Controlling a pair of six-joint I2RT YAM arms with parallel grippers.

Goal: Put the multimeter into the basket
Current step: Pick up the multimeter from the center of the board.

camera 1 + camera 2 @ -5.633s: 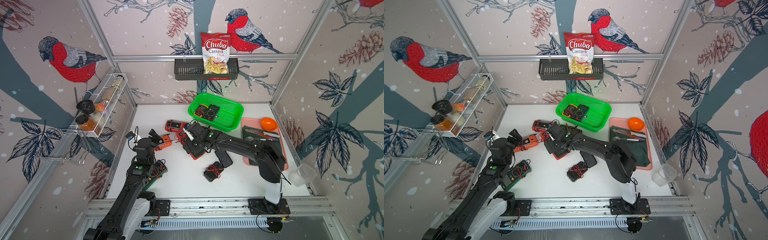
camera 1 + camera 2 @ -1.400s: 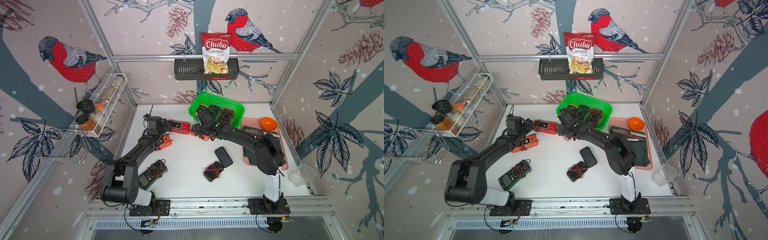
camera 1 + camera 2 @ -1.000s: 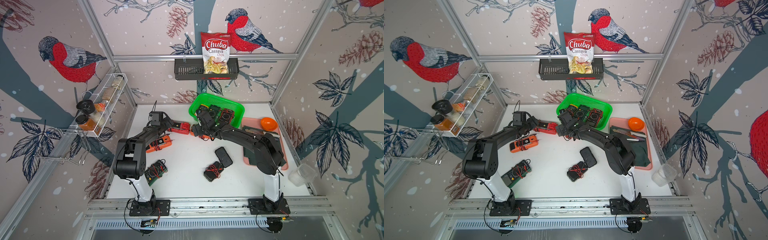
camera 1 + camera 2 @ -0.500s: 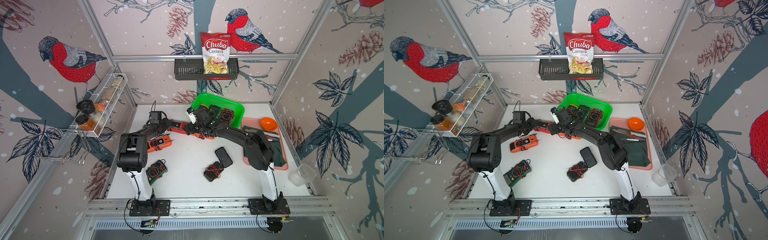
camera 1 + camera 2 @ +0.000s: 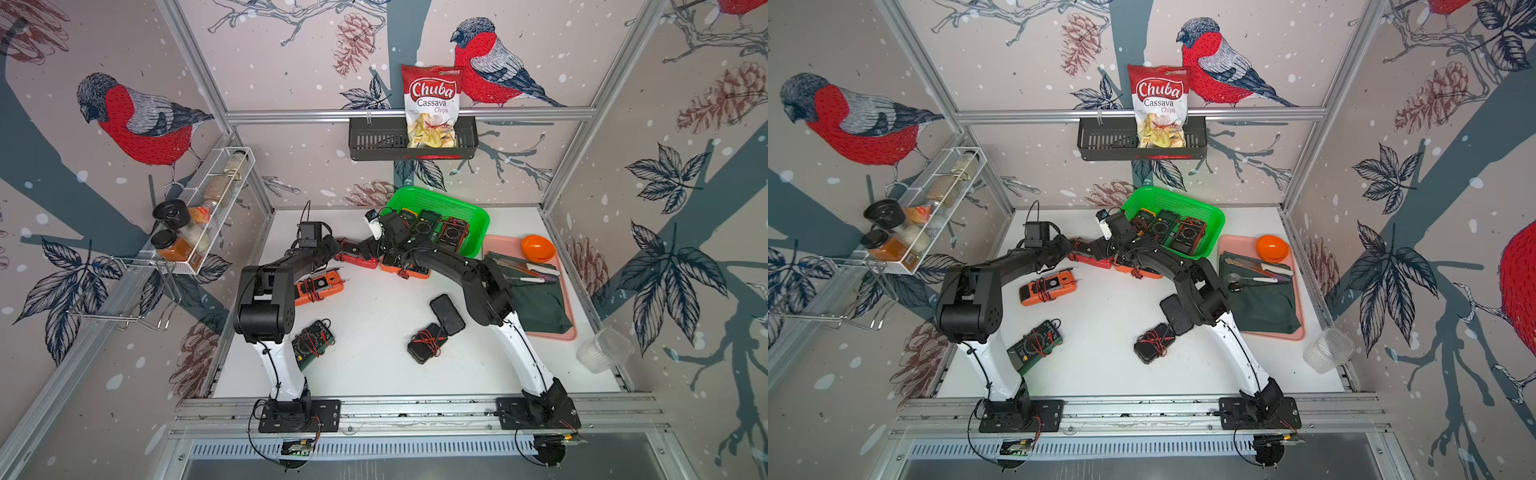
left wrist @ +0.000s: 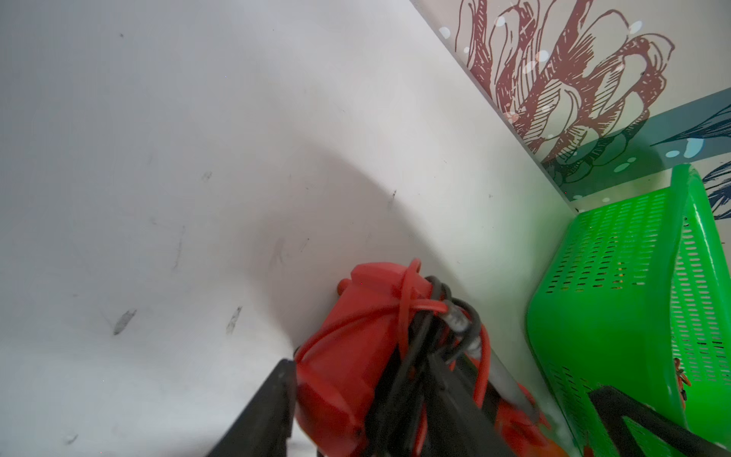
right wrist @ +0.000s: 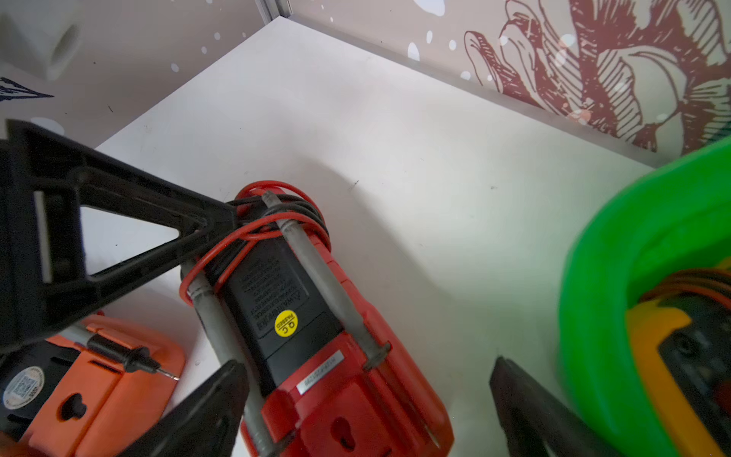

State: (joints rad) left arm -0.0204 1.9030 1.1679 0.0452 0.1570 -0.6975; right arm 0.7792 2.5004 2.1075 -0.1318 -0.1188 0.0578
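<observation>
The left claw [image 6: 358, 380] is clamped across the lead-wrapped end of the red multimeter [image 5: 356, 258]. The meter lies face down on the tabletop [image 5: 374, 316], just left of the basket [image 5: 478, 226]. The right claw [image 7: 368, 368] hangs spread wide over the meter's other end and grips nothing. Two claws on one meter is the hazard. I'd judge that the right one should back off. The left can then lift straight up to clear the rolled rim, taking care that the looped leads don't snag the orange multimeter [image 7: 99, 387] just beside.

- **White wire rack [image 5: 224, 210]:** on the wall, holding spice jars.
- **Black slotted rack [image 5: 374, 143]:** a bag of Chuba cassava chips [image 5: 432, 104].
- **Basket:** three multimeters side by side, with bare mesh floor behind them.
- **Pink tray [image 5: 500, 243]:** an orange bowl [image 5: 538, 247], a green cloth and cutlery.
- **Clear plastic tub [image 5: 604, 349]:** nothing shows inside.
</observation>
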